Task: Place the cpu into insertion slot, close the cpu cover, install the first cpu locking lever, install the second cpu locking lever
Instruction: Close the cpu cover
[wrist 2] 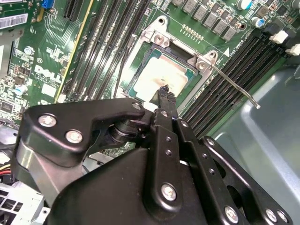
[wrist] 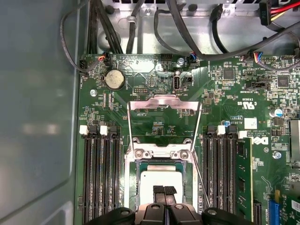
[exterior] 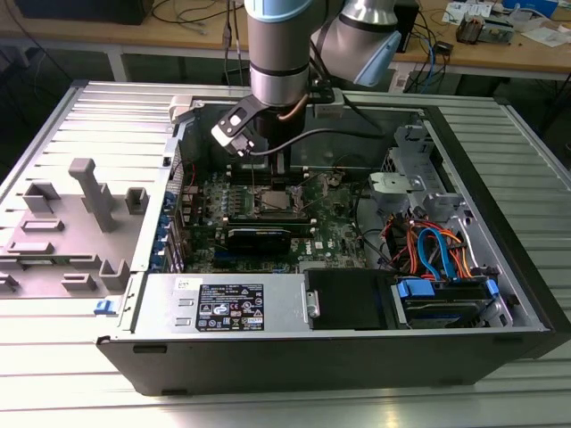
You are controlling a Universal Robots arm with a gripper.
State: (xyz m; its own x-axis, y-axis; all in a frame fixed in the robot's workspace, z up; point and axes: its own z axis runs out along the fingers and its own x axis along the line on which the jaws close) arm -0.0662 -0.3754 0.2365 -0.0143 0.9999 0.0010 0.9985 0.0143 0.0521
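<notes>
The cpu [wrist: 161, 179] lies flat in the insertion slot [wrist: 159, 153], its silver top catching the light; it also shows in the second wrist view [wrist 2: 165, 75]. My gripper [wrist: 164, 190] hangs just over the chip's near edge with its two fingertips [wrist 2: 164, 91] pressed together and nothing between them. The cpu cover [wrist: 164, 104] is swung open, its windowed frame lying back over the board beyond the socket. One thin locking lever [wrist 2: 233, 84] sticks out unlatched beside the socket. In the exterior view the gripper [exterior: 279, 169] reaches down into the open case above the socket [exterior: 272, 201].
Black memory slots [wrist: 101, 173] flank the socket on both sides. A memory module stands in front of it. Cables [exterior: 433, 245] and a drive cage fill the case at the exterior view's right. A grey fixture [exterior: 85, 192] stands outside the case at the left.
</notes>
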